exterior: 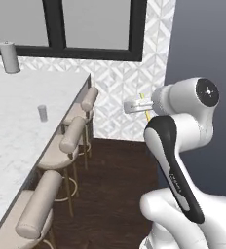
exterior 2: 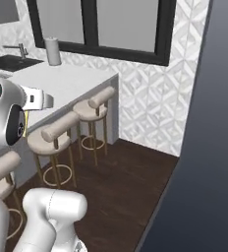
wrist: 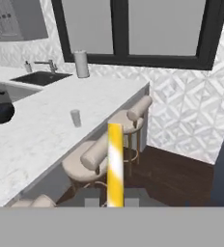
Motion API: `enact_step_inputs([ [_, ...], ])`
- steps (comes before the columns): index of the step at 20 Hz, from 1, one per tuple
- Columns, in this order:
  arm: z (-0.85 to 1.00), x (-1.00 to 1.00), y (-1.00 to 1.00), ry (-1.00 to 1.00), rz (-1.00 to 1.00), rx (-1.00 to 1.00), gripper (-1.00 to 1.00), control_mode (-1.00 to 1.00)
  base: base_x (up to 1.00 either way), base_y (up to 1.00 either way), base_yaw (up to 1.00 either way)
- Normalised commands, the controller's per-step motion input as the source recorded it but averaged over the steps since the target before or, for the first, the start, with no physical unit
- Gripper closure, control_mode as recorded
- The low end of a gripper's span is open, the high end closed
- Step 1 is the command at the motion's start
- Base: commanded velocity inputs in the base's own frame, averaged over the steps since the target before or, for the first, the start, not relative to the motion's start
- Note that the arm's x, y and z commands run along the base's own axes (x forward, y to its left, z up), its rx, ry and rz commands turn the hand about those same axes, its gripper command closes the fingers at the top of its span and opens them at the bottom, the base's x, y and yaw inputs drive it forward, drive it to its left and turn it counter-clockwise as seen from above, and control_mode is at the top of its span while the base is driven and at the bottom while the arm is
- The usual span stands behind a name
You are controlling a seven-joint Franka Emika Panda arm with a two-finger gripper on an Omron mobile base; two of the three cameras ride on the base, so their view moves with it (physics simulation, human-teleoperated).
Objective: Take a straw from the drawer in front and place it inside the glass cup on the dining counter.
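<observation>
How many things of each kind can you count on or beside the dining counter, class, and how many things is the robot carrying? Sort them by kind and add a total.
Stools beside the dining counter: 3
Glass cups: 1, the glass cup
Grey canisters: 1
Dark bowls: 1
Straws: 1, the straw, held in the gripper
Total: 7

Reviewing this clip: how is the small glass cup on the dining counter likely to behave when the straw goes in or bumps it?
The glass cup looks small and narrow, so probably light and apt to tip or slide on the smooth dining counter. The straw in the shut claw is much longer, so once leaning inside it may lever the cup over.
</observation>
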Motion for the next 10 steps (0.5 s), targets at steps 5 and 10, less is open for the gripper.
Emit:
enact_step_inputs([
  [5,0.0,0.0,0.0,0.0,0.0,0.0,1.0,1.0,0.92,-0.56,0.6],
  [10,0.0,0.0,0.0,0.0,0.0,0.0,1.0,1.0,0.58,-0.63,0.62],
])
